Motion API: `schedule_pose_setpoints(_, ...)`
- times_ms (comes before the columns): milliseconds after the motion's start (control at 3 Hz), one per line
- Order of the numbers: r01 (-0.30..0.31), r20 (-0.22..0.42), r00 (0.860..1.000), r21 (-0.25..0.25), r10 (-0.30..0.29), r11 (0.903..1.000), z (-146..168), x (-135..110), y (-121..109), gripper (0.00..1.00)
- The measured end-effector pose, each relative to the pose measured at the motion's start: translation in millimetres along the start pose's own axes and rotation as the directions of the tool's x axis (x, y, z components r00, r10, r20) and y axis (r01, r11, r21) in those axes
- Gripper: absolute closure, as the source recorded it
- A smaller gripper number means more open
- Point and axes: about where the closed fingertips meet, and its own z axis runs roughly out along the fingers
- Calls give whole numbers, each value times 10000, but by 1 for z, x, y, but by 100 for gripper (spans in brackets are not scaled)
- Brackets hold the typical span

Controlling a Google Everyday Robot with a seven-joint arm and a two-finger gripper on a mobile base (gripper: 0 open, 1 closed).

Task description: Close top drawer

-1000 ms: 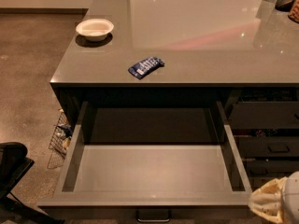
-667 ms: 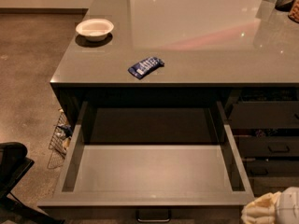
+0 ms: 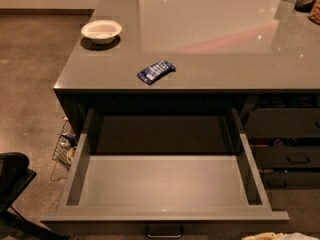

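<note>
The top drawer is pulled far out from under the grey counter. It is wide and shallow, and its smooth grey interior is empty. Its dark front panel runs along the bottom of the view, with a small metal bar handle at its centre. Only a pale cream sliver of my gripper shows at the bottom right edge. It sits just below the right end of the drawer's front panel, and the rest of it is out of view.
A white bowl and a blue packet lie on the counter. Narrower dark drawers stack to the right of the open drawer. A wire rack stands on the floor at the left, and a black object at the bottom left.
My gripper has dropped lower and shifted a little left at the bottom right corner, so less of it shows now. The drawer has not moved.
</note>
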Motion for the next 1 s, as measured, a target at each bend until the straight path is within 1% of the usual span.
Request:
schedule_pose_setpoints(333, 689, 1100, 9914, 281, -716, 9972, 24, -14, -10, 100)
schedule_pose_setpoints(667, 1784, 1510, 9712, 519, -1843, 9826, 51, -15, -25, 100)
schedule_pose_setpoints(1000, 2282, 1494, 9607, 543, -2339, 9721, 84, -10, -38, 100)
